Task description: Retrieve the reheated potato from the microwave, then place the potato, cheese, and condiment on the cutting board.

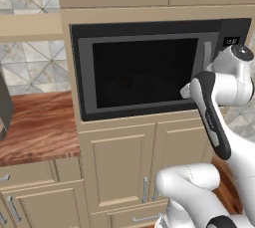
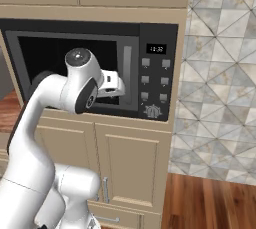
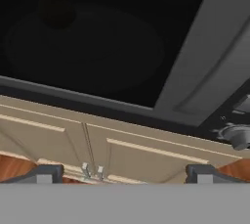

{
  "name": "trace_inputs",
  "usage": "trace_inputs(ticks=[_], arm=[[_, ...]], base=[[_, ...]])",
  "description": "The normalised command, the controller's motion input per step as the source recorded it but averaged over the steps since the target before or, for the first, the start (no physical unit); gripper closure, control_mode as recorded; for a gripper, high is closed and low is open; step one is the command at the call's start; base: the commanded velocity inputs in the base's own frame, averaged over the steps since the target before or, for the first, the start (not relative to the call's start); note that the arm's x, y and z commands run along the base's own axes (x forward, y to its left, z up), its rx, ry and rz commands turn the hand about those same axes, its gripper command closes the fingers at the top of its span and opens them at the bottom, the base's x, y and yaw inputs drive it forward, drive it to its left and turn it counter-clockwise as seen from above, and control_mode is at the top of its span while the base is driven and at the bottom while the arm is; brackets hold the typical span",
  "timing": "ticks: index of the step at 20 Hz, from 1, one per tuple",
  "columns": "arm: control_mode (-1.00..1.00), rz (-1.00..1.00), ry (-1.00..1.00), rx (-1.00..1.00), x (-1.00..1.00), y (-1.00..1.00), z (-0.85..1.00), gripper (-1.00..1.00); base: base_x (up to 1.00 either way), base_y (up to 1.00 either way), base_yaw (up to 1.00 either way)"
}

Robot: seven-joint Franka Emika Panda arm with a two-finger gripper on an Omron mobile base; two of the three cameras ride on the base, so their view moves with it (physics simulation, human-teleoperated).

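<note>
The white arm's two-finger gripper [image 3: 122, 173] is held spread wide with nothing in it, close to the right edge of the closed dark glass door of the one big black microwave [image 1: 144, 70], above two tan cupboard doors [image 3: 83, 145] at 6 o'clock.

The microwave [image 1: 149, 67] is black with a dark grey door frame and grey buttons. The cabinets [image 1: 119, 165] are beige. At left, the counter [image 1: 37, 127] is reddish-brown wood grain. The wall tiles [image 2: 220, 73] show grey marbled triangles.
</note>
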Motion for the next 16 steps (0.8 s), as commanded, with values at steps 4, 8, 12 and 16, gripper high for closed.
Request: trace_inputs(ticks=[4, 8, 12, 16], arm=[[-1.00, 0.13, -0.08, 0.00, 0.08, -0.43, 0.21, -1.00], [-1.00, 0.00, 0.05, 0.06, 0.23, -0.41, 0.24, -1.00], [-1.00, 0.00, 0.07, 0.12, 0.37, -0.30, 0.17, -1.00], [-1.00, -0.02, 0.02, 0.19, 0.48, -0.23, 0.07, -1.00]], base=[[0.00, 0.00, 0.00], [0.00, 0.00, 0.00], [0.00, 0.00, 0.00], [0.00, 0.00, 0.00]])
